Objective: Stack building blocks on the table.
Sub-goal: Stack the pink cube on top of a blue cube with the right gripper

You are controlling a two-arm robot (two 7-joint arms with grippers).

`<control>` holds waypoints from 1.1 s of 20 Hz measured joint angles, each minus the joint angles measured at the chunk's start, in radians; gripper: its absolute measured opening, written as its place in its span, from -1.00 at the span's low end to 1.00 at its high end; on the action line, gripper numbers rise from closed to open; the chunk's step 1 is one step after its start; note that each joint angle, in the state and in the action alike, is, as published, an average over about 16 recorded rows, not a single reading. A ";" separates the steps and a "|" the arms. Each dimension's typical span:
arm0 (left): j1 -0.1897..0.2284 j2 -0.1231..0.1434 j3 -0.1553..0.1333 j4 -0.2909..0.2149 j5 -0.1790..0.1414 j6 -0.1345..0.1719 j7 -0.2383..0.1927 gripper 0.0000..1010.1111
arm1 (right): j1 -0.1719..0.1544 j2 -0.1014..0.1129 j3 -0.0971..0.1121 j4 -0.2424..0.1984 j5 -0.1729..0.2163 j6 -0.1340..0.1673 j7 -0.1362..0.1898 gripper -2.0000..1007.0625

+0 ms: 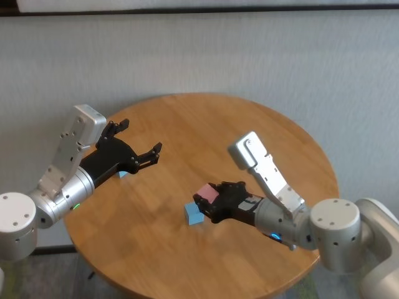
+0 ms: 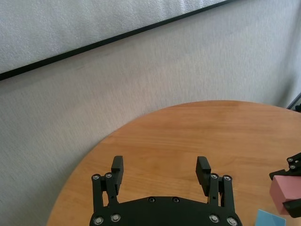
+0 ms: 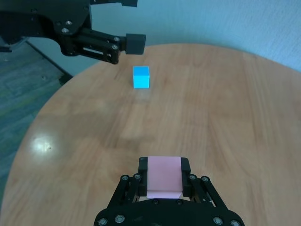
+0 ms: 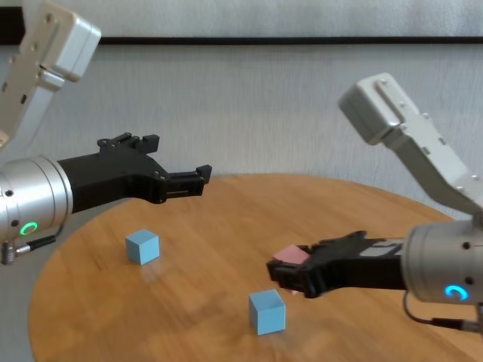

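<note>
A pink block [image 1: 207, 193], a small matte cube, is held clamped between the jaws of the right pincer [image 1: 211, 200], lifted clear of the worktop [image 1: 249, 124]. Just beside and slightly below it, a light blue block [image 1: 193, 213] is seen resting on the wood near the middle of the round top. The pink cube is not yet above the blue one; in the chest view it hangs a little behind and to one side of it.

A second light blue block [image 4: 143, 246] is set well apart, toward the robot's left side of the worktop, near the left pincer [image 1: 138, 143]. That pincer is held in the air above the wood, its jaws wide apart and nothing between them.

The step in hand is judged to be the carrying of the pink block to the nearer blue one. The next move would call for the pink cube to be squared over the blue cube's top face, lowered until the faces meet, and only then released.

The worktop is of warm orange-brown wood with plank seams.
</note>
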State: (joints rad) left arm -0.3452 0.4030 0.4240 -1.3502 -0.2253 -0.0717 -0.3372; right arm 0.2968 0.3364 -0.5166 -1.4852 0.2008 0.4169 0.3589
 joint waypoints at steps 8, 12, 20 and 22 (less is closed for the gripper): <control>0.000 0.000 0.000 0.000 0.000 0.000 0.000 0.98 | 0.001 -0.060 -0.004 0.029 -0.019 0.019 -0.023 -0.28; 0.000 0.000 0.000 0.000 0.000 0.000 0.000 0.98 | 0.001 -0.076 -0.001 0.038 -0.026 0.034 -0.026 -0.28; 0.000 0.000 0.000 0.000 0.000 0.000 0.000 0.98 | 0.007 -0.102 0.008 0.068 -0.039 0.054 -0.025 -0.28; 0.000 0.000 0.000 0.000 0.000 0.000 0.000 0.98 | 0.009 -0.108 0.010 0.077 -0.043 0.055 -0.025 -0.28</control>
State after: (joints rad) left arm -0.3452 0.4030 0.4240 -1.3502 -0.2253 -0.0717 -0.3371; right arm 0.3061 0.2279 -0.5066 -1.4082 0.1576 0.4718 0.3343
